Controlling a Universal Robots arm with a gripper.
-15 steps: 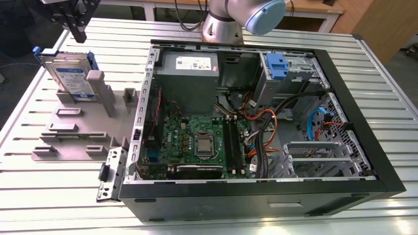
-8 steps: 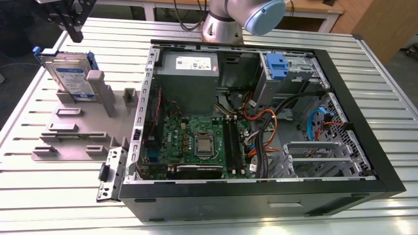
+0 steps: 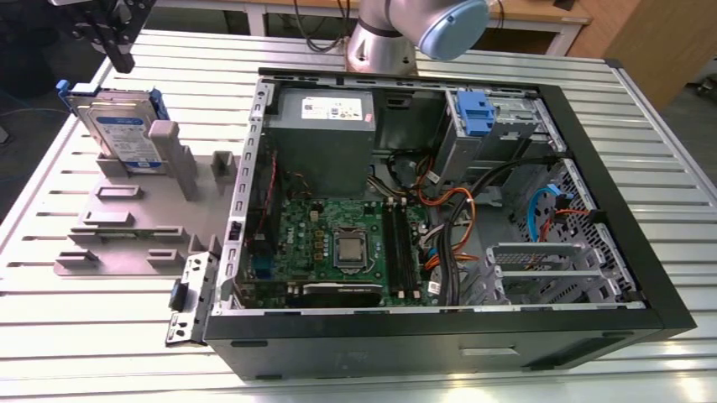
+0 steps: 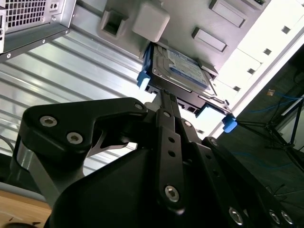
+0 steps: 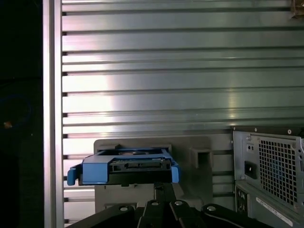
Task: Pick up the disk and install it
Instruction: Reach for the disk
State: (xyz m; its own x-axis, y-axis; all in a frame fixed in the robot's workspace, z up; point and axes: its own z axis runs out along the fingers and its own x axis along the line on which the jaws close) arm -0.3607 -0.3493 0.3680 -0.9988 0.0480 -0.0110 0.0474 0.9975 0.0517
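One disk (image 3: pixel 117 130) to count, standing on edge in one grey holder block (image 3: pixel 123 227), near the table's (image 3: pixel 90 336) far corner on the exterior view's left. One gripper (image 3: pixel 121 63) as well, poised directly above the disk's upper edge and apart from it. Fingers (image 4: pixel 166 123) seemingly drawn close together and gripping nothing, though hard to judge from the wrist views. One open computer case (image 3: pixel 448 336) in the middle of the table, with one blue latch (image 3: pixel 476 113) on its upper drive bay.

As for risks, judged from this layout:

- **Striking the disk:** could hit the disk's top edge if lowered with fingers that narrow, leaving no room to straddle the blue carrier rail.
- **Weak grip:** could pinch only the plastic rail rather than the metal body, allowing a twist or slip on the lift.
- **Dragging the block:** could pull the holder block along if lifted at a tilt, given a snug fit in the slot.
- **Snagging:** could catch the cables (image 3: pixel 448 206) crowding the case beside the bay on the way in.
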